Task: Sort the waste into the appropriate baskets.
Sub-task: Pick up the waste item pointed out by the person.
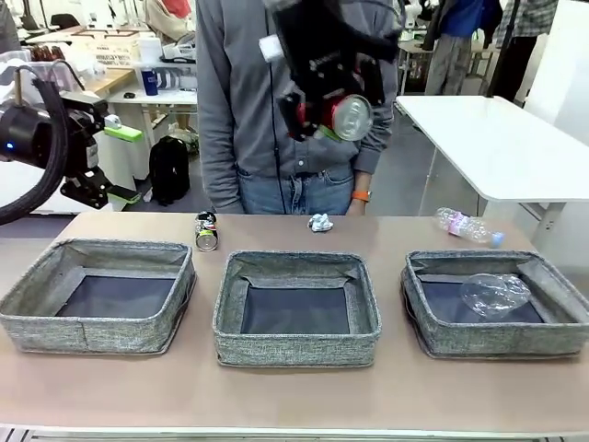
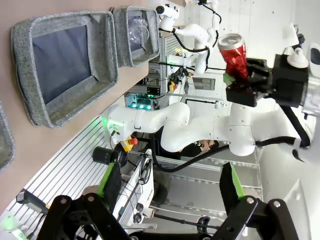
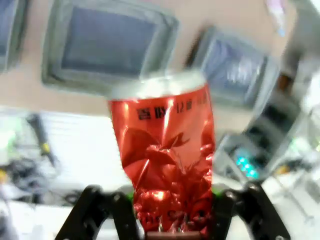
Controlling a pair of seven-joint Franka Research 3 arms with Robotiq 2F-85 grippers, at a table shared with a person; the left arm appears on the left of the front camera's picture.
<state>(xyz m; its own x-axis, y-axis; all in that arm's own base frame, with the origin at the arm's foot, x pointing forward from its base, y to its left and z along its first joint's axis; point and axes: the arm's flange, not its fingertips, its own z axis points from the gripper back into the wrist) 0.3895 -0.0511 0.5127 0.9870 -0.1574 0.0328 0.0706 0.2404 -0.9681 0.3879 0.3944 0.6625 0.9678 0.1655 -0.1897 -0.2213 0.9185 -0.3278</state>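
- While the right gripper (image 1: 324,115) is clamping the crumpled red drink can (image 1: 352,117) high above the table (image 1: 276,396), the carrying step is under way.
- The left gripper (image 2: 170,187) is hanging empty, fingers spread.
- Next, probably: lowering over an empty basket (image 1: 296,348), then releasing.

The black fingers (image 3: 122,215) clamp the crumpled lower end of a dented red drink can (image 3: 167,155), whose silver top points away from the camera. Beyond it, blurred, three grey baskets (image 3: 75,82) lie side by side on the tan surface (image 3: 22,87), dark bottoms showing.
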